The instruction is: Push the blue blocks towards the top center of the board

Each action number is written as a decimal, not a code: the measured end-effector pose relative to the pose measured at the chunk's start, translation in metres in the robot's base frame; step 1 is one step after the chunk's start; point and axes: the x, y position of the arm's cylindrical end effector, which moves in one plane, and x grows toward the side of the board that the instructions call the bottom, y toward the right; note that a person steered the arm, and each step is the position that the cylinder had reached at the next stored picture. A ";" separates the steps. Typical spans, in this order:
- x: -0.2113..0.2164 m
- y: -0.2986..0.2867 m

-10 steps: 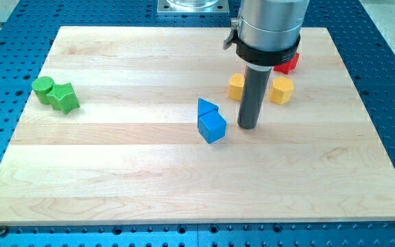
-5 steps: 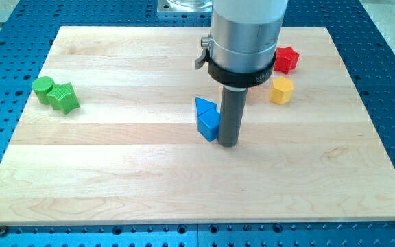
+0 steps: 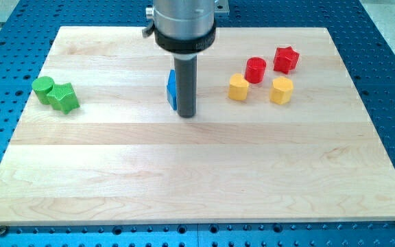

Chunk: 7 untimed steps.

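Note:
My tip [image 3: 186, 114] stands on the wooden board [image 3: 197, 171], a little left of its centre. Blue blocks [image 3: 172, 89] sit right against the rod's left side; only a narrow blue strip shows, the rest is hidden behind the rod, so their shapes and number cannot be made out. The tip touches or nearly touches them from the right and slightly below.
A green cylinder [image 3: 43, 88] and a green star-like block [image 3: 65, 97] sit at the left edge. At the right sit a red cylinder [image 3: 256, 69], a red star [image 3: 286, 60], and two yellow blocks [image 3: 238, 88] [image 3: 282, 90].
The rod has swept left and upward, from right of the blue blocks to the board's upper middle. The blue blocks moved up-left with it and are now mostly hidden.

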 end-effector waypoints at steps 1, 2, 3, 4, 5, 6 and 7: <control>-0.019 -0.024; -0.023 -0.034; -0.026 -0.039; -0.079 -0.039; -0.085 -0.057; -0.093 -0.109; -0.106 -0.138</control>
